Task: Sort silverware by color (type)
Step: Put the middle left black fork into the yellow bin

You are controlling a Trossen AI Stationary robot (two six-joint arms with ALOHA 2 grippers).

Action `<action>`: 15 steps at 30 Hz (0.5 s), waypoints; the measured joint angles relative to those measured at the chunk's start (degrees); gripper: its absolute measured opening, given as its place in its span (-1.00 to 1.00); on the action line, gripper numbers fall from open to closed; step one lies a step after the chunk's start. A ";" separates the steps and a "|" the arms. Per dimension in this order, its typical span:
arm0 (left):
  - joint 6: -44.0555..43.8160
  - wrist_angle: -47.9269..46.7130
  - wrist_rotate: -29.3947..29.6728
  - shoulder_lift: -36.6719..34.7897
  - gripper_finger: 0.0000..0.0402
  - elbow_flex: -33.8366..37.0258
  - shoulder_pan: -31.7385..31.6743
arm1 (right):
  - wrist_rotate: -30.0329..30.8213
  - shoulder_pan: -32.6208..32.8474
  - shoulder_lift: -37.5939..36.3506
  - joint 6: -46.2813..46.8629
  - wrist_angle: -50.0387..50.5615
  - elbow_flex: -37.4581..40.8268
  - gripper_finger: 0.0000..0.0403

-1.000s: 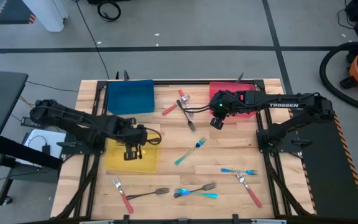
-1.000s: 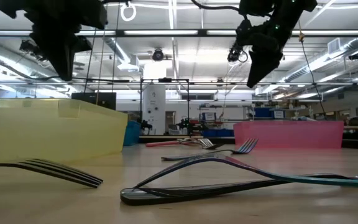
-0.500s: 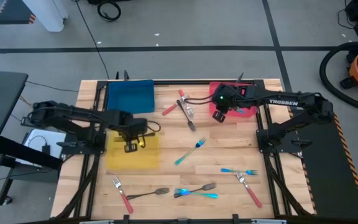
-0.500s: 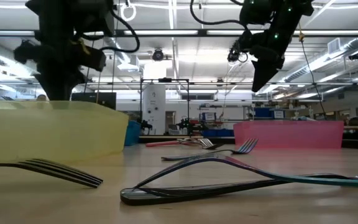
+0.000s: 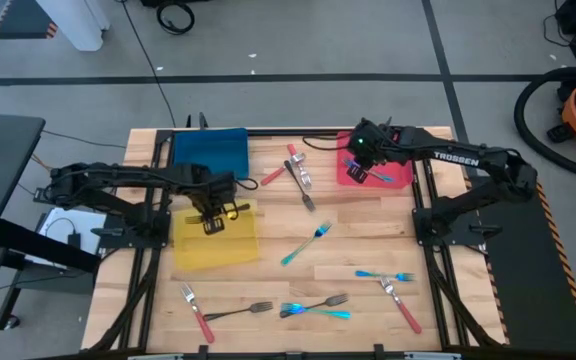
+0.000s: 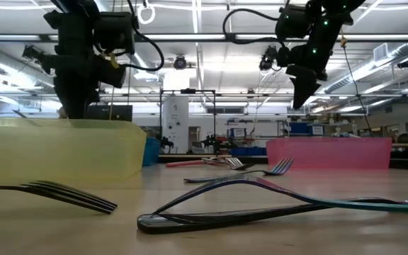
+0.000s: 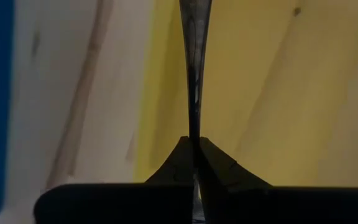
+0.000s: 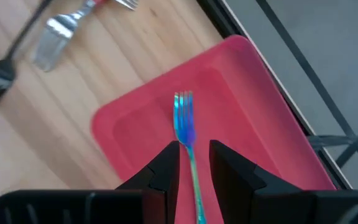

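Seemingly released, blue fork (image 8: 184, 122) lies below right gripper (image 8: 194, 163) fingers

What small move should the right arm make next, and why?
Probably back away. The right gripper has its jaws open, and the blue fork lies below them in the red tray. The left gripper holds a dark fork over the yellow tray.
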State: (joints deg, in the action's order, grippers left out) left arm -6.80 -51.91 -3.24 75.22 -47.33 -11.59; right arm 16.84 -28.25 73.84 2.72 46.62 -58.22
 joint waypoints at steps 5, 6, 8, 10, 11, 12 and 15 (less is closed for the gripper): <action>-0.77 0.48 -1.28 0.00 -0.97 -0.02 0.03 | 0.00 -3.17 0.00 -1.58 0.46 0.00 -0.52; -1.01 0.49 -1.25 0.00 -0.97 -0.02 0.02 | 0.00 -3.80 0.00 -1.98 0.20 0.00 -0.52; -1.51 0.49 -1.25 0.00 -0.97 -0.02 0.07 | 0.00 -5.12 0.00 -2.70 -0.60 0.00 -0.52; -1.85 0.48 -1.30 0.00 -0.97 -0.02 0.33 | 0.00 -6.27 0.00 -2.82 -1.04 0.00 -0.52; -2.03 0.49 -1.75 0.00 -0.97 -0.02 0.60 | 0.00 -6.84 0.00 -2.85 -1.24 0.00 -0.52; -2.25 0.49 -2.60 0.00 -0.97 -0.02 0.82 | 0.00 -7.33 0.00 -2.91 -1.34 0.00 -0.52; -2.44 0.43 -6.25 0.00 -0.97 -0.02 1.44 | -0.01 -8.60 0.00 -2.92 -1.82 0.00 -0.52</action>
State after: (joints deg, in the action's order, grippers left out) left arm -9.24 -51.48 -9.49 75.22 -47.35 -10.15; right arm 16.83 -36.85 73.84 -0.19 44.79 -58.22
